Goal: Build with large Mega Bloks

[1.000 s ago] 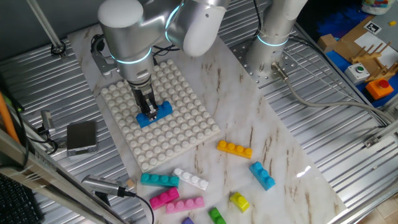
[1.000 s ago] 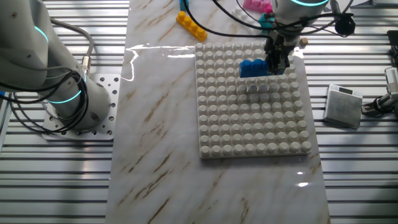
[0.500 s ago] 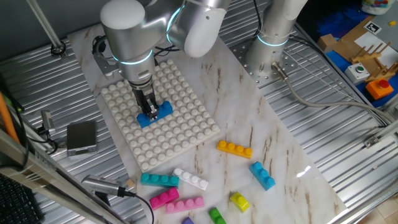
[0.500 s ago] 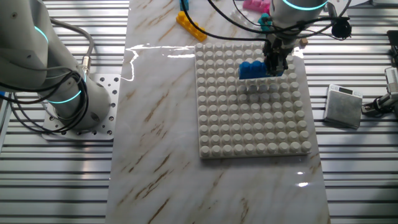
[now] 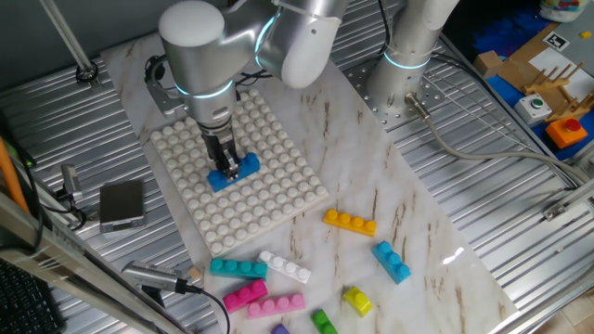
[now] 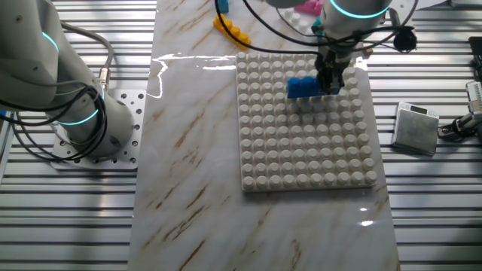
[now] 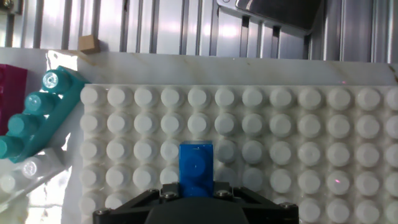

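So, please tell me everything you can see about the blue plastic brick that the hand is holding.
The blue plastic studded brick is a chunky, glossy Mega Blok with one row of round studs on top. The hand is shut on it from above, its dark fingers clamping the brick's long sides. It lies level at the big white square studded baseplate, several studs in from the side nearest the loose bricks. Whether it is pressed onto the studs or just above them cannot be told.

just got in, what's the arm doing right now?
The gripper is shut on a blue brick, holding it over the white studded baseplate. Whether the brick is seated on the studs or just above them can't be told. The other bricks, including orange, teal, white and pink, lie loose on the marble table beside the plate.
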Robot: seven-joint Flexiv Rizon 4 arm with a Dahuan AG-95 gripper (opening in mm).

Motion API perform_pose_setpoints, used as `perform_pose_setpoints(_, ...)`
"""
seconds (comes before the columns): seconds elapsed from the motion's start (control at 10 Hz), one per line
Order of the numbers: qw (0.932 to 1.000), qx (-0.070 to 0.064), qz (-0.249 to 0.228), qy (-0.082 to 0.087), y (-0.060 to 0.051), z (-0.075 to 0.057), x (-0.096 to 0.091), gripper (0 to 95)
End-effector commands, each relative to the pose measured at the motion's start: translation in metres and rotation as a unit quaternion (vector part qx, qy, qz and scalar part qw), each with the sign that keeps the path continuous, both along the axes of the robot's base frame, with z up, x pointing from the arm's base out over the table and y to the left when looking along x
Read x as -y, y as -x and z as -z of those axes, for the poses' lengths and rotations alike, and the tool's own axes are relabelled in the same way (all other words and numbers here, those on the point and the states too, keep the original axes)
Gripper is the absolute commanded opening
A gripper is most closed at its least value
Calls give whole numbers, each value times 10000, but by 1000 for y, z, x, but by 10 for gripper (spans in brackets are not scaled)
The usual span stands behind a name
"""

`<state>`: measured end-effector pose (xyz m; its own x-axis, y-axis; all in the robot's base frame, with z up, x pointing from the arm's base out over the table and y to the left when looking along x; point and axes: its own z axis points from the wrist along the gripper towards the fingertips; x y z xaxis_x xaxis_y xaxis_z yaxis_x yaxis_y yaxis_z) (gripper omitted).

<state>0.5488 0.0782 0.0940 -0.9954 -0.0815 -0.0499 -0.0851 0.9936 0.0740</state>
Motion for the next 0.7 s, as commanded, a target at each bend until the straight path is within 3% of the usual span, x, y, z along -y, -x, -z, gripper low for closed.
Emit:
perform_pose_setpoints(0.1,10000,-9,7,7,1,4,0,0)
perform_pose_setpoints(0.7,10000,19,35,8,3,16,-1,0)
